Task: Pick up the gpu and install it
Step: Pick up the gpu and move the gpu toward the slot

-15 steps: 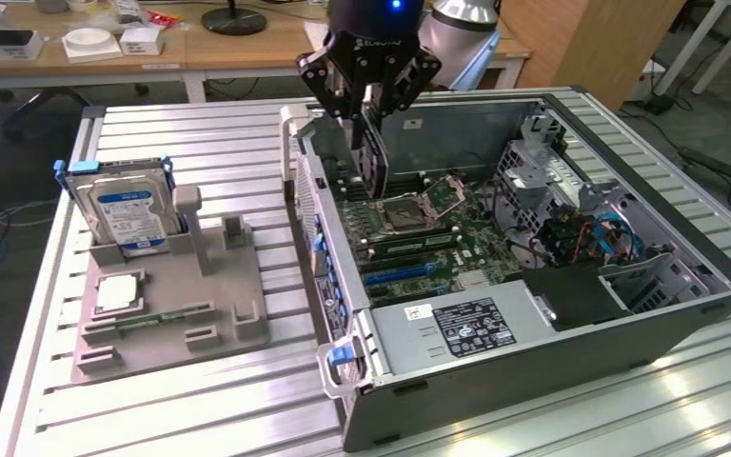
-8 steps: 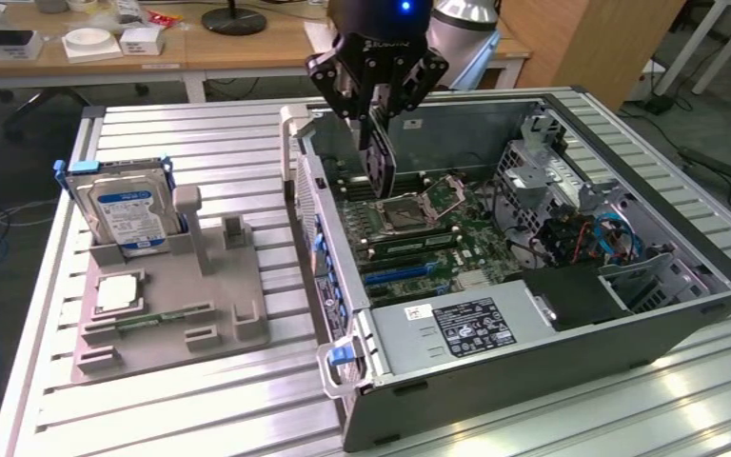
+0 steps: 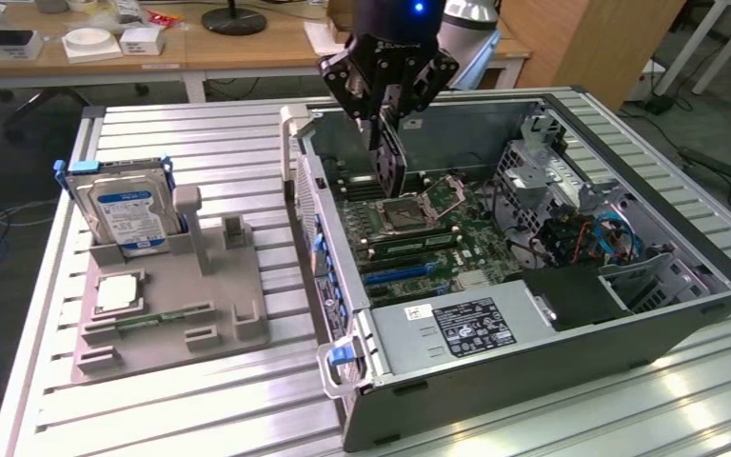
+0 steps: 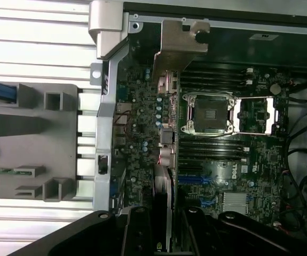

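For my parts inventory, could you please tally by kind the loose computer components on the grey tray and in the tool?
Silver hard drive with blue label, upright on the grey plastic tray: 1
Square silver processor chip, on tray: 1
Narrow green RAM stick, on tray: 1
Thin black expansion card with silver bracket, held in the tool: 1
Total: 4

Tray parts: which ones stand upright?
The silver hard drive with the blue label, standing on edge in a slot of the grey tray. The green RAM stick also stands, on its long edge; the square CPU lies flat.
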`<state>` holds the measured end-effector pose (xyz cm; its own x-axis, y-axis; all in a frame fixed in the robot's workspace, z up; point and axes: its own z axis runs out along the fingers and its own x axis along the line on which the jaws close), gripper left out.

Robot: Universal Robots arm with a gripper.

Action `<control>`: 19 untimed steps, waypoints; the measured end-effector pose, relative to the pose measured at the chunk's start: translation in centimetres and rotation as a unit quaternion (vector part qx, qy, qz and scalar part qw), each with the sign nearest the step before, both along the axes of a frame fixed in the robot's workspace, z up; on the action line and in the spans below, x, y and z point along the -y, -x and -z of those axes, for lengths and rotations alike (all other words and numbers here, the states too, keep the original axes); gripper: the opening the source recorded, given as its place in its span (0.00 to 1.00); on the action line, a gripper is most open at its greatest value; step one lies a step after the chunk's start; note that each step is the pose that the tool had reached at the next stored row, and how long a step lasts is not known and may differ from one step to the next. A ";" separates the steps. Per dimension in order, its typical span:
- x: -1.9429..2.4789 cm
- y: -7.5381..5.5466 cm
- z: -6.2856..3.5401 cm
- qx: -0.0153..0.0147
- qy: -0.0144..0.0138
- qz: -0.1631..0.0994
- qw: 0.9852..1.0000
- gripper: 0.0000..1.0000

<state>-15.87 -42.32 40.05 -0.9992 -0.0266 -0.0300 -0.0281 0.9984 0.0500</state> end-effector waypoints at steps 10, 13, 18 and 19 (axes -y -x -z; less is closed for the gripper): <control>0.00 -1.4 0.08 0.000 0.000 0.000 1.000 0.27; 0.00 -1.6 0.10 0.000 0.000 0.000 1.000 0.27; 0.00 -2.1 0.12 0.000 0.000 0.000 1.000 0.27; 0.00 -2.2 0.13 0.000 0.000 0.000 1.000 0.27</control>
